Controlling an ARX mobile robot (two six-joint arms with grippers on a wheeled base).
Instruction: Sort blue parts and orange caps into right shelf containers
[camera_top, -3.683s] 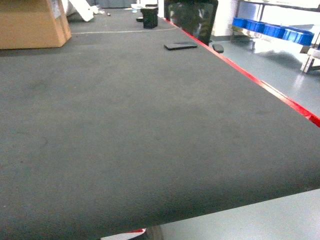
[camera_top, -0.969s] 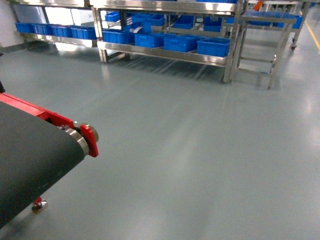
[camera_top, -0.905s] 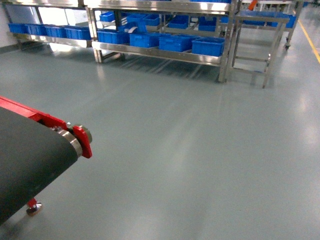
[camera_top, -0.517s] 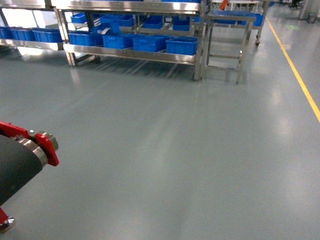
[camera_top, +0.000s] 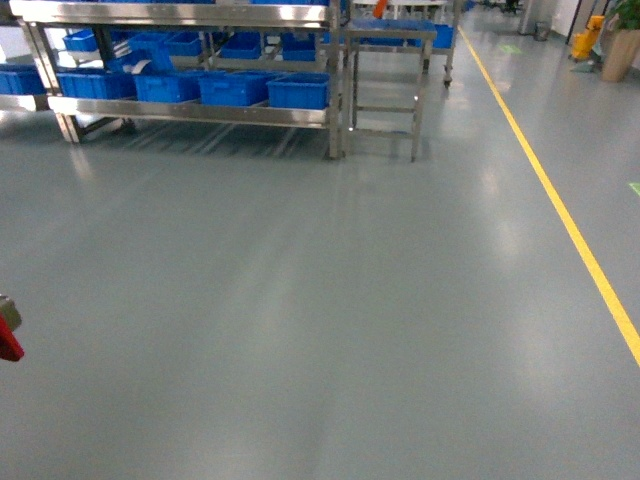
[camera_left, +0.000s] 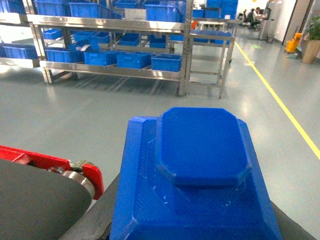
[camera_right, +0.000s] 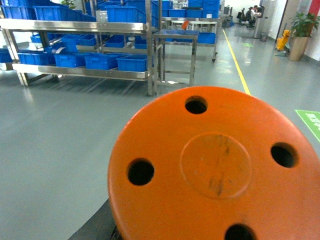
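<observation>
- A blue part (camera_left: 200, 175) fills the lower middle of the left wrist view, a stepped block with a raised octagonal top, close against the camera.
- The left gripper's fingers are clamped on that part; their dark edges show under the block.
- An orange cap (camera_right: 215, 170) fills the lower half of the right wrist view, a round disc with four holes around a central circle.
- The right gripper is likewise clamped on the cap.
- Neither arm nor either piece appears in the head view.
- A steel shelf rack (camera_top: 190, 105) stands at the far left of the head view, with blue bins (camera_top: 300, 92) lined along its lower level.
- Just right of the rack stands a smaller steel frame table (camera_top: 385, 95).
- Open grey floor (camera_top: 320, 320) lies between the robot and the rack, with nothing on it in the way.
- A yellow line (camera_top: 560, 215) runs along the floor on the right.
- A red conveyor end (camera_left: 75, 172) with a dark belt (camera_left: 35, 205) sits at the lower left of the left wrist view.
- A potted plant (camera_top: 622, 40) stands far right.
</observation>
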